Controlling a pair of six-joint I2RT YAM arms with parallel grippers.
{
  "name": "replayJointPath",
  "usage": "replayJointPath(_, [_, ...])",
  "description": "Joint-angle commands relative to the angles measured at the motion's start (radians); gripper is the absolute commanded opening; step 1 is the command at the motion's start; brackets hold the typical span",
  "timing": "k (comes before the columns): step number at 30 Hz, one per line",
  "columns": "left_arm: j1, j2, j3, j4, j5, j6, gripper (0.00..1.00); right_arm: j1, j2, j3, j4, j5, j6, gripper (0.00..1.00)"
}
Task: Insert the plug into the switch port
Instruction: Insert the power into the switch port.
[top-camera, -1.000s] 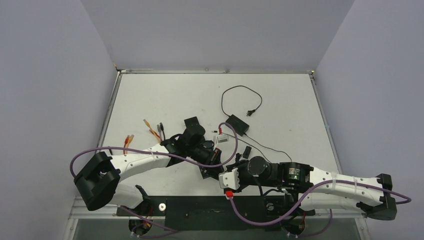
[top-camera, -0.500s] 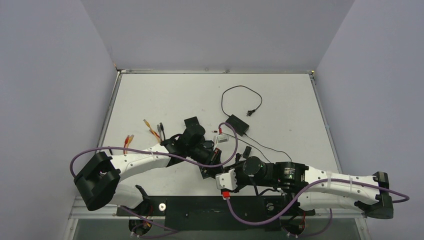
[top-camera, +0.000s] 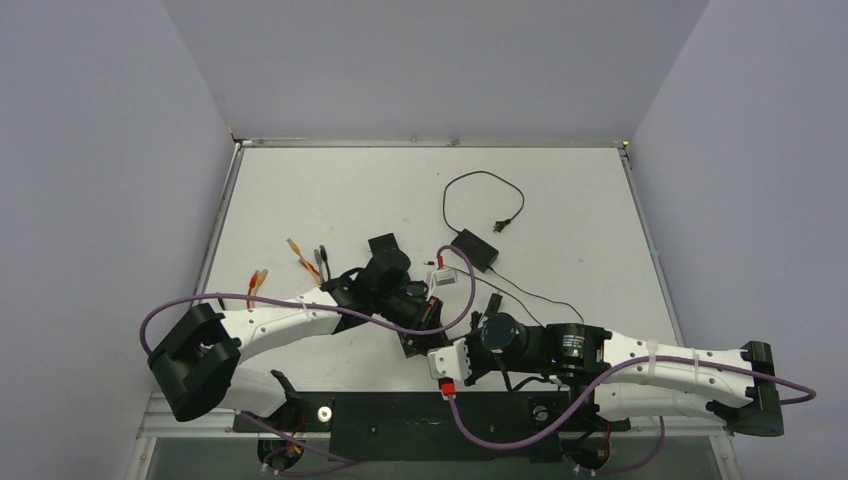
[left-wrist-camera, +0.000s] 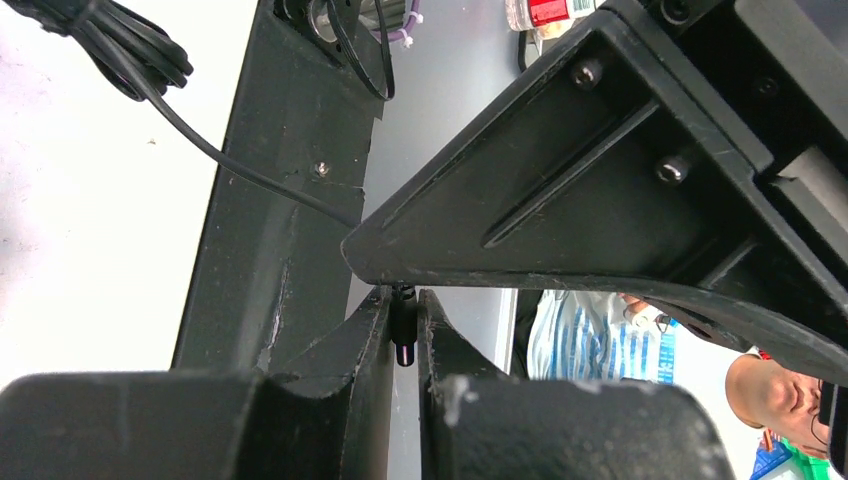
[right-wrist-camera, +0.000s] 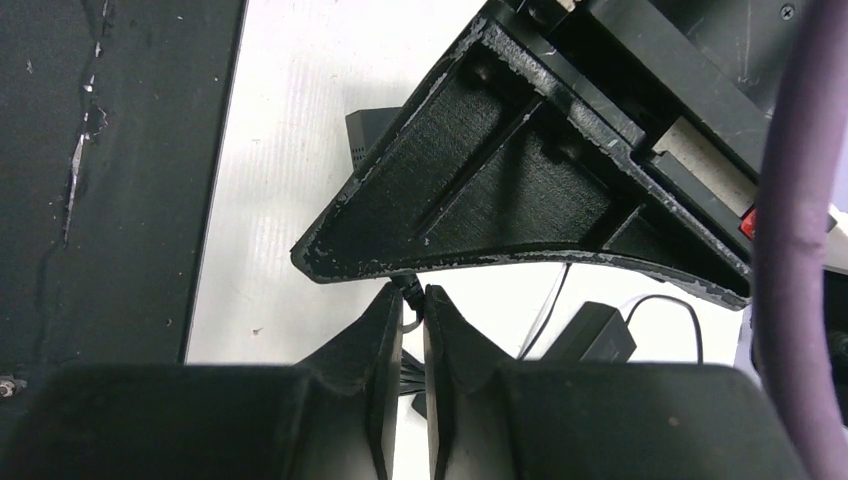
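Right fingers (right-wrist-camera: 385, 340): on the near side of the black adapter (top-camera: 475, 250), a narrow gap apart at the plug (left-wrist-camera: 403, 330); cannot tell whether they grip it.
Left fingers (left-wrist-camera: 365, 340): clamped on the plug, tip to tip with the right fingers.
Orange-tipped cables (top-camera: 300, 260): on the table (top-camera: 350, 190), left of the adapter.

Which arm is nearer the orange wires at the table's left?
Left. The left arm passes close beside the orange wires; the right arm lies well off to their right.

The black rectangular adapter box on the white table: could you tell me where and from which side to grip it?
Pinch the black rectangular adapter box across its two long sides, coming down from above. It lies flat on the white table, and its thin black cables seem to leave the short ends, leaving those sides free.
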Motion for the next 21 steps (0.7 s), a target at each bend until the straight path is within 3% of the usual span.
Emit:
replayJointPath(1, [-0.002, -0.003, 0.006, 0.016, 0.021, 0.022, 0.0, 0.011, 0.01, 0.042, 0.038, -0.016, -0.003, 0.02])
replayJointPath(3, [-0.002, -0.006, 0.007, 0.012, 0.018, 0.022, 0.03, 0.012, 0.012, 0.045, 0.032, -0.015, -0.002, 0.0])
replayJointPath(12, [0.011, -0.054, 0.019, -0.065, -0.051, 0.042, 0.34, 0.019, 0.009, 0.033, 0.033, 0.003, 0.066, 0.0])
replayJointPath(21, [0.102, -0.164, -0.033, -0.077, -0.106, 0.022, 0.42, 0.02, 0.001, -0.018, 0.108, 0.103, 0.2, 0.0])
